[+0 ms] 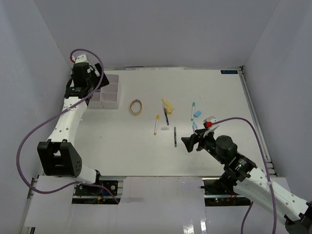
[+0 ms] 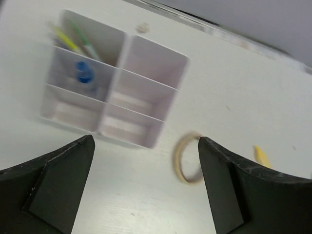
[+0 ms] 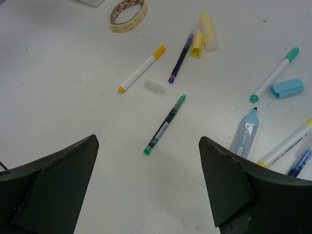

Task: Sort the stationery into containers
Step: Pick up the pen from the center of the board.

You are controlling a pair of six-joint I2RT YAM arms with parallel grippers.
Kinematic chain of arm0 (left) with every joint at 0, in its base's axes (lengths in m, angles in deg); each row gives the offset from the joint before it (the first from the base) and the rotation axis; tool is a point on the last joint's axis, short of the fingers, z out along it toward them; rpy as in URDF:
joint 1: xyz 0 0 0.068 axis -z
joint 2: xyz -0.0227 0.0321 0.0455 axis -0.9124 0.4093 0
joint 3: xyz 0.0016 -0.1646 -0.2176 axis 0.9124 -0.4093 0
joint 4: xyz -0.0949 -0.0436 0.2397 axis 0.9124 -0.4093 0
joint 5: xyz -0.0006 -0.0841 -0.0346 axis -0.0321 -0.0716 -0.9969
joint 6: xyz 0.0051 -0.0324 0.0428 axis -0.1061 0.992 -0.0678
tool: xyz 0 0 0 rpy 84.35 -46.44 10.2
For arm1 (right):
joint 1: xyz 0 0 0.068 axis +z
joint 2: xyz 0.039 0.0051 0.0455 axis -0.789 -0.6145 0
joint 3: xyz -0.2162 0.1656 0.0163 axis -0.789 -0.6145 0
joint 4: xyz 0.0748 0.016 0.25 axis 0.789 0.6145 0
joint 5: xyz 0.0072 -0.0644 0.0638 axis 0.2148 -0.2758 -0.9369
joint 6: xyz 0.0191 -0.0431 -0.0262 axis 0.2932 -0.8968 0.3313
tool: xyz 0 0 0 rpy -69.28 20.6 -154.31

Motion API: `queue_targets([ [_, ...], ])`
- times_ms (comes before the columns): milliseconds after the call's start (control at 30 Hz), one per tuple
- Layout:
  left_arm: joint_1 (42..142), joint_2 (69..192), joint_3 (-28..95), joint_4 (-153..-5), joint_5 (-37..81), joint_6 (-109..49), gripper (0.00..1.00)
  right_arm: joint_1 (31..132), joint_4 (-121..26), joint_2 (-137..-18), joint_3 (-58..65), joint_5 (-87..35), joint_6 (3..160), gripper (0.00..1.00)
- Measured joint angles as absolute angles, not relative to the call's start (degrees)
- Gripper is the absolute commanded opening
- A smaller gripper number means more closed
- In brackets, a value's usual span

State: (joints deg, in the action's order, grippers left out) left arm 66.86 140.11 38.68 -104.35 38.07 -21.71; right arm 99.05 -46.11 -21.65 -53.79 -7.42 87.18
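Note:
The white six-compartment tray (image 1: 108, 92) (image 2: 151, 63) stands at the far left. One of its cells holds yellow and green pens (image 2: 73, 41), and a neighbouring cell a blue-capped bottle (image 2: 84, 73). My left gripper (image 1: 99, 79) (image 2: 146, 140) hangs open and empty above the tray's near side. The tan ring (image 2: 185, 163) (image 1: 136, 107) lies beside the tray. My right gripper (image 1: 187, 143) (image 3: 148, 141) is open and empty over the table, just short of a green pen (image 3: 165, 124). Beyond lie a yellow-capped marker (image 3: 141, 69), a dark pen (image 3: 181, 57), a yellow highlighter (image 3: 204, 34) and a light blue highlighter (image 3: 244, 134).
A teal-capped marker (image 3: 274, 74), a light blue pen cap (image 3: 287, 87) and more pens (image 3: 292, 146) lie at the right. A small clear cap (image 3: 155, 87) sits among the pens. White walls close in the table, with a rail (image 1: 253, 117) along its right edge.

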Motion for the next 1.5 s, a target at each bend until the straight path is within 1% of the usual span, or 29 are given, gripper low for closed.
queue_targets([
  [67, 70.5, 138.5, 38.7, -105.8, 36.7, -21.8, 0.98, 99.0, -44.7, -21.9, -53.6, -6.7, 88.4, 0.9],
  [133, 77.0, 138.0, 38.5, -107.4, 35.3, -21.4, 0.98, 99.0, -43.3, -22.2, -53.5, -6.2, 89.6, 0.9],
  [300, 88.6, 140.5, 35.9, -111.6, 33.9, -19.0, 0.98, 99.0, -40.5, -22.3, -53.5, -5.6, 92.4, 0.9],
  [467, 96.1, 148.0, 36.3, -114.6, 34.7, -16.9, 0.98, 99.0, -39.0, -21.3, -53.5, -5.5, 94.0, 0.9],
  [600, 100.8, 156.3, 40.0, -117.3, 36.6, -15.7, 0.96, 99.0, -38.6, -20.7, -53.5, -5.5, 94.4, 0.9],
  [800, 104.8, 165.8, 45.5, -118.9, 38.8, -14.7, 0.86, 99.0, -37.7, -20.0, -53.5, -5.5, 94.5, 0.9],
  [1067, 106.3, 175.1, 50.9, -120.9, 42.0, -14.1, 0.7, 99.0, -37.6, -19.4, -54.6, -5.5, 94.4, 0.9],
  [1267, 106.3, 176.9, 53.9, -121.5, 44.0, -13.7, 0.61, 99.0, -37.6, -19.0, -56.0, -5.5, 94.2, 0.9],
  [1300, 106.3, 177.2, 54.4, -121.5, 44.2, -13.7, 0.56, 99.0, -37.6, -18.8, -56.0, -5.5, 94.2, 0.9],
  [1333, 106.3, 177.6, 54.9, -121.5, 44.4, -13.5, 0.53, 99.0, -37.6, -18.8, -56.1, -5.5, 94.2, 0.9],
  [1500, 106.3, 179.5, 56.6, -121.3, 44.6, -12.8, 0.43, 99.0, -37.6, -18.3, -56.1, -5.5, 94.2, 0.9],
])
